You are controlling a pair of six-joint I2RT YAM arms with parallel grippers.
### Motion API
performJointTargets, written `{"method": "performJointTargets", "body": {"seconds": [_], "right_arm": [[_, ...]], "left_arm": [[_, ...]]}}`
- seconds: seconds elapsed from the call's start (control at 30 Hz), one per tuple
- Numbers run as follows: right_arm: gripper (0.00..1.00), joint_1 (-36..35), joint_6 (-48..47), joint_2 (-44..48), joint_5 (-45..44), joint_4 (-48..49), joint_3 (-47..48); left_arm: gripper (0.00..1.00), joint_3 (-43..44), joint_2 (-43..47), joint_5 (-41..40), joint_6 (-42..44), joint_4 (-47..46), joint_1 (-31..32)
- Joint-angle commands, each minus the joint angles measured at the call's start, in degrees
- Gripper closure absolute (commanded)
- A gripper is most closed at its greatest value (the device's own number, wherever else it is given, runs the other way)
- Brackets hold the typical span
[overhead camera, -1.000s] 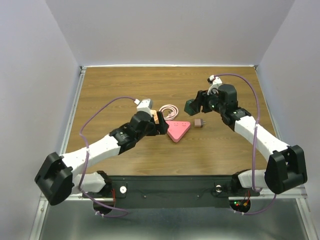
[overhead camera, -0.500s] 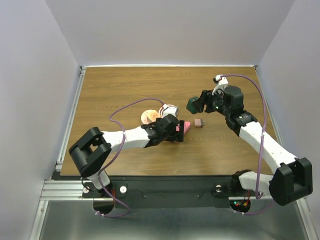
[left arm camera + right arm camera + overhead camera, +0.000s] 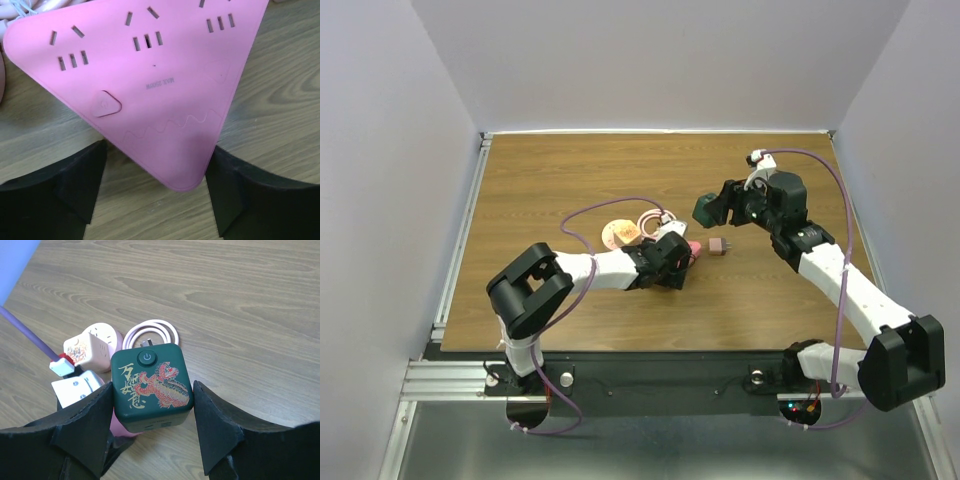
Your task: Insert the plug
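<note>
A dark green cube plug (image 3: pixel 150 385) with a red and gold dragon and a power button sits between my right gripper's (image 3: pixel 152 390) fingers, shut on its two sides. In the top view the green plug (image 3: pixel 705 208) hangs above the table's middle in my right gripper (image 3: pixel 712 210). Below and to its left lies the pink triangular power strip (image 3: pixel 692 248). My left gripper (image 3: pixel 676 262) is low over it. In the left wrist view the strip (image 3: pixel 150 85) shows several socket slots, and its near corner lies between my left gripper's (image 3: pixel 157 165) open fingers.
A small brown adapter (image 3: pixel 718 246) lies on the wooden table (image 3: pixel 550 180) just right of the strip. A pale pink cube adapter (image 3: pixel 618 234) and a coiled pink cable (image 3: pixel 650 222) lie left of it. White walls enclose the table.
My left arm has folded in and reached right, bringing its gripper onto the strip's near corner. My right arm moved only slightly with the green plug, then stayed still.
</note>
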State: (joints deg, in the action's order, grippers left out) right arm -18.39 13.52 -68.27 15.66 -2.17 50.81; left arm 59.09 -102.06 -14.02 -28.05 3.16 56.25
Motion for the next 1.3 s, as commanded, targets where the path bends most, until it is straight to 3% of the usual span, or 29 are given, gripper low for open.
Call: {"method": "performJointTargets", "body": {"seconds": [0.0,0.03,0.23,0.53,0.7,1.0,1.27], "right_arm": [[1.00,0.4,0.0,0.1,0.7,3.2,1.0],[0.99,0.4,-0.2,0.1,0.7,3.3,0.9],[1.00,0.4,-1.3,-2.4,3.1,3.1,1.0],[1.00,0.4,-2.9,-8.4,-1.0,3.4,2.5],[0.99,0.4,-4.1,-12.8,-3.7,4.4,4.6],[1.00,0.3,-4.1,-19.9,-7.0,9.6,6.5],[1.00,0.4,-5.3,-22.6,-7.8,12.0,6.1]], "left_arm": [[0.30,1.6,-1.0,-2.7,4.4,1.2,0.2],[0.40,1.8,-1.4,-3.3,5.5,1.2,0.1],[0.65,1.4,-2.2,-4.1,8.5,1.4,0.2],[0.90,-3.8,-0.2,-3.7,13.7,-0.2,0.2],[0.96,-4.9,0.5,-3.7,13.6,-0.2,0.2],[0.84,-5.2,1.1,-5.5,11.4,0.3,0.1],[0.54,-4.9,3.4,-1.6,10.6,-2.2,0.1]]}}
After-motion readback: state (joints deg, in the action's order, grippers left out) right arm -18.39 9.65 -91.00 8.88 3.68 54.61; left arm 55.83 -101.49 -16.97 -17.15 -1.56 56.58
